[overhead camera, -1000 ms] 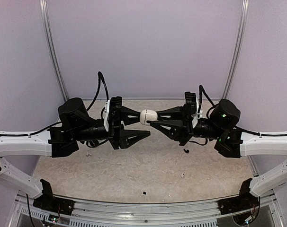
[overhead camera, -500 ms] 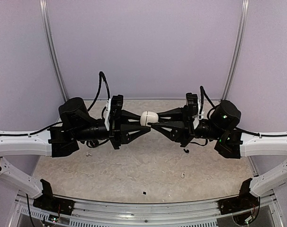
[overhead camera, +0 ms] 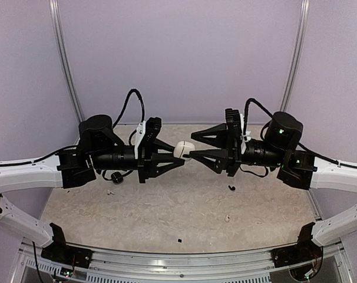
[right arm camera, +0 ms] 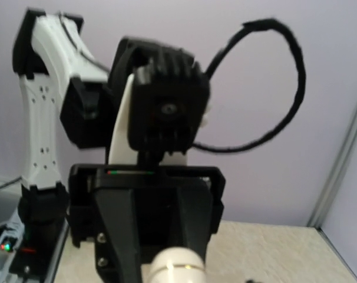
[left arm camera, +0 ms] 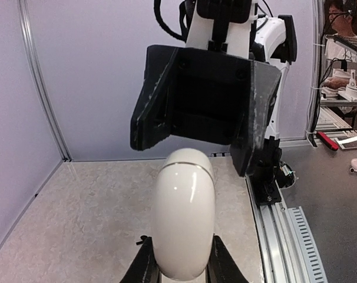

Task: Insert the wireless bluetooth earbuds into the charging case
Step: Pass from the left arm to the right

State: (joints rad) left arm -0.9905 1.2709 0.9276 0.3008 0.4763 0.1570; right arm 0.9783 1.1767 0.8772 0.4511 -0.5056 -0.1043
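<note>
- Closest to the arm bases, a tiny black earbud (overhead camera: 179, 240) lies on the table (overhead camera: 137, 218). A white earbud (overhead camera: 227, 218) lies a bit further back, to its right. Both are too small to see well.
- Further back again, a second black earbud (overhead camera: 230, 188) lies on the table below the right arm. All three are outside the case.
- Up above the middle of the table, the left gripper (overhead camera: 179, 153) pinches the charging case (overhead camera: 184, 148) by one end. The case is a white egg shape. A thin line runs round it, so I think the lid is closed.
- The right gripper (overhead camera: 207, 143) faces the case with its fingers spread apart and nothing in them. Its lower finger is just beside the free end of the case. I cannot tell if they touch.
- I think the job right now is getting the case ready to open.
- The case looks smooth and round, so it could pop out. The left gripper should squeeze it firmly.
- The right gripper should move slowly and straight, so it does not bump the case.
</note>
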